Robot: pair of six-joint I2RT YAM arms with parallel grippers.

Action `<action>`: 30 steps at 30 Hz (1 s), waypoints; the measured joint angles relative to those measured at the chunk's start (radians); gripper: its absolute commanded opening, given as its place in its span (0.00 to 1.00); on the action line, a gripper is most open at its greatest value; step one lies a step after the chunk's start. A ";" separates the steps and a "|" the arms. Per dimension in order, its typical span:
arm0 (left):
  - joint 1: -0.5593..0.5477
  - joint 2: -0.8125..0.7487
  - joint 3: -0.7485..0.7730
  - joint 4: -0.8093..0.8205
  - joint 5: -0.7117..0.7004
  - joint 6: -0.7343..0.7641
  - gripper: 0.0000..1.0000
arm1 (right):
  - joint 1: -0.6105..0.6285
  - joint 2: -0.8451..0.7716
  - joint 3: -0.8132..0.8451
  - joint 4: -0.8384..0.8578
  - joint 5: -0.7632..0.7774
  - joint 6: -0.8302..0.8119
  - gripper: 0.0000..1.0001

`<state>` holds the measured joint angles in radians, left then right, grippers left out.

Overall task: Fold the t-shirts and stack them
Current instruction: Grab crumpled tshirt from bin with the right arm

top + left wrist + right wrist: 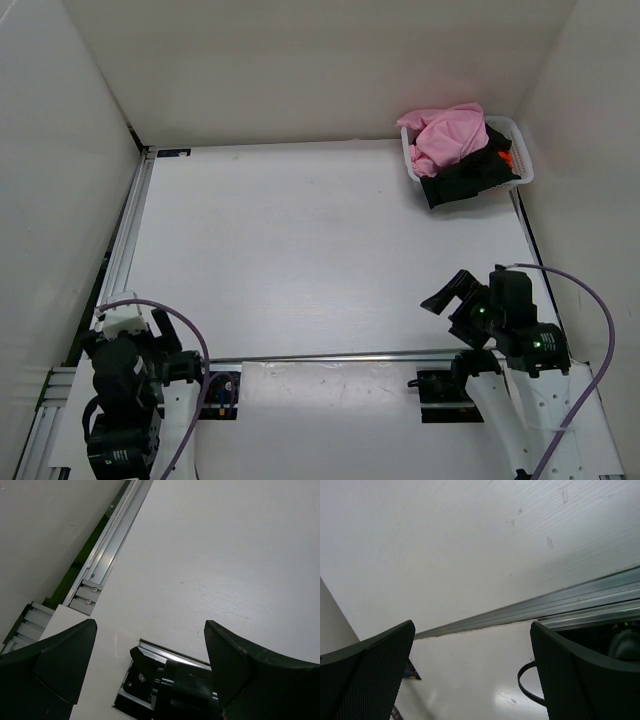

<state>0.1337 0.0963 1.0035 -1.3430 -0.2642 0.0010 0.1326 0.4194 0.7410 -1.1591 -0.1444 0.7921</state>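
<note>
Pink, black, orange t-shirts (452, 138) inside white basket (525, 160), far-right corner

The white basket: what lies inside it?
Pink t-shirt on top, black t-shirt beneath, hanging over the basket rim. Only a sliver of the orange t-shirt shows; the rest is covered.

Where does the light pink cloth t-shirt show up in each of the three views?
Top external: the light pink cloth t-shirt is in the far right corner, heaped on top in the white plastic mesh basket.
Left wrist: not in it.
Right wrist: not in it.
Shared landmark: the silver metal rail along the table's near edge.
</note>
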 measured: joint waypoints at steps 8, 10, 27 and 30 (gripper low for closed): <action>-0.031 0.021 -0.016 -0.005 -0.051 0.000 1.00 | 0.001 0.244 0.212 0.036 0.092 -0.091 1.00; -0.034 0.043 -0.012 -0.012 -0.049 0.000 1.00 | 0.001 0.337 0.334 0.049 0.126 -0.126 1.00; -0.034 0.576 0.159 0.219 0.166 0.000 1.00 | -0.106 1.625 1.592 0.415 0.339 -0.363 1.00; -0.034 0.687 0.189 0.247 0.180 0.000 1.00 | -0.113 1.837 1.647 0.523 0.344 -0.396 1.00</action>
<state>0.0998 0.7834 1.1923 -1.0958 -0.0841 0.0006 0.0196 2.2562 2.3878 -0.6365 0.2001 0.3962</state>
